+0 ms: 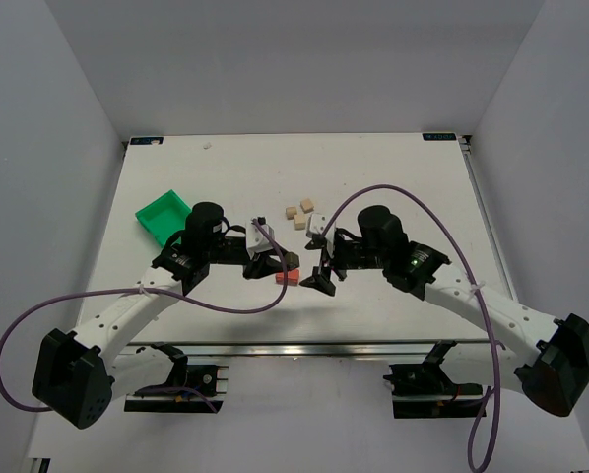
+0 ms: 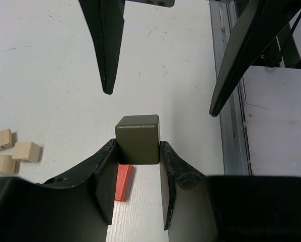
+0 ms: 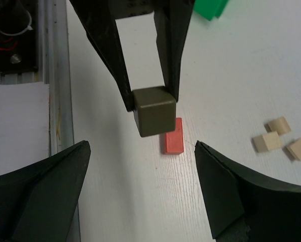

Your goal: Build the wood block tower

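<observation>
Left gripper pinches grey-brown cube well above red-orange block

Left arm and right arm reaching inward toward each other, left gripper pinching a grey-brown cube, right gripper facing it, jaws standing wide apart

Matt, smooth grey-brown cube; matt red-orange block; white table faintly grained.

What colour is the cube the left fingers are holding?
The cube is dark olive-brown, clearest in the right wrist view.
</observation>
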`<state>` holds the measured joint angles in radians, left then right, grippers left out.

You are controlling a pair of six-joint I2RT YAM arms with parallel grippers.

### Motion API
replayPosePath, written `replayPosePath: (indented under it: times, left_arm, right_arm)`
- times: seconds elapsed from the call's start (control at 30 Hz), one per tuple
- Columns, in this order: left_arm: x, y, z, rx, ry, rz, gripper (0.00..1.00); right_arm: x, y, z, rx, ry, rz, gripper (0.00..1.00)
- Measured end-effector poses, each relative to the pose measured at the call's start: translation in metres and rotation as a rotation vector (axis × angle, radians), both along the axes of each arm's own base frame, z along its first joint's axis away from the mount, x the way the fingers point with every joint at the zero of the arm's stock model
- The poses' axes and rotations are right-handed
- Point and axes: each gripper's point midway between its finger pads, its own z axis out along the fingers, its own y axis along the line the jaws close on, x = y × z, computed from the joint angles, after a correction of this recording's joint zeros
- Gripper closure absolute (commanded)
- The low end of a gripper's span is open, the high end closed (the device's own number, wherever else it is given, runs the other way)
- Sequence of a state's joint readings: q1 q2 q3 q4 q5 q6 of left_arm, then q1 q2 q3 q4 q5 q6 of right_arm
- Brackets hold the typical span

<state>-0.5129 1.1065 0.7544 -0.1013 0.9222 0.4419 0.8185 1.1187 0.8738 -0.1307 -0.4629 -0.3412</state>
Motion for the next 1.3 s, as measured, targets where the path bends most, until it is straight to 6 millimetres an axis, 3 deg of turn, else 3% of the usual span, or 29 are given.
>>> replayPosePath:
  times: [0.2, 0.3, 0.4, 0.43, 0.57, 0.67, 0.83, 0.87, 1.0, 1.07, 1.1, 1.13, 1.3]
  left_arm:
    - [-0.003, 0.001, -0.005, 0.015, -0.005, -0.02, 1.0]
    - [-0.004, 0.001, -0.005, 0.015, -0.005, -0.025, 1.0]
    - [-0.005, 0.001, -0.005, 0.013, -0.005, -0.029, 1.0]
    - [-0.005, 0.001, -0.004, 0.012, -0.005, -0.029, 1.0]
    - [-0.005, 0.001, -0.003, 0.01, -0.007, -0.029, 1.0]
    - [-0.007, 0.001, -0.003, 0.008, 0.007, -0.034, 1.0]
    - [-0.007, 0.001, -0.003, 0.007, 0.013, -0.03, 1.0]
    - [-0.007, 0.001, -0.003, 0.006, 0.015, -0.029, 1.0]
    - [-0.007, 0.001, -0.002, 0.004, 0.025, -0.026, 0.99]
    - [-0.007, 0.001, -0.002, 0.002, 0.033, -0.02, 0.82]
    - [-0.006, 0.001, -0.002, 0.003, 0.037, -0.013, 0.63]
    - [-0.006, 0.001, -0.002, 0.002, 0.041, -0.007, 0.52]
    - [0.002, 0.0, 0.002, -0.014, 0.04, 0.041, 0.33]
  right_arm:
    - [-0.003, 0.014, 0.003, 0.012, 0.004, 0.087, 0.13]
    - [-0.003, 0.016, 0.0, 0.008, 0.006, 0.098, 0.22]
    - [-0.002, 0.018, -0.002, 0.007, 0.009, 0.103, 0.25]
    - [-0.002, 0.019, -0.003, 0.006, 0.011, 0.103, 0.32]
    - [0.0, 0.022, -0.008, 0.001, 0.027, 0.106, 0.45]
    - [0.002, 0.025, -0.009, 0.003, 0.028, 0.112, 0.67]
    - [0.004, 0.026, -0.009, 0.002, 0.041, 0.108, 0.72]
    - [0.004, 0.026, -0.009, 0.002, 0.042, 0.108, 0.83]
    - [0.003, 0.026, -0.008, 0.005, 0.048, 0.111, 1.0]
    - [0.004, 0.026, -0.008, 0.008, 0.052, 0.109, 1.0]
    - [0.004, 0.026, -0.008, 0.009, 0.055, 0.107, 1.0]
    - [0.004, 0.026, -0.008, 0.009, 0.058, 0.103, 1.0]
    - [0.005, 0.027, -0.005, 0.018, 0.074, 0.081, 1.0]
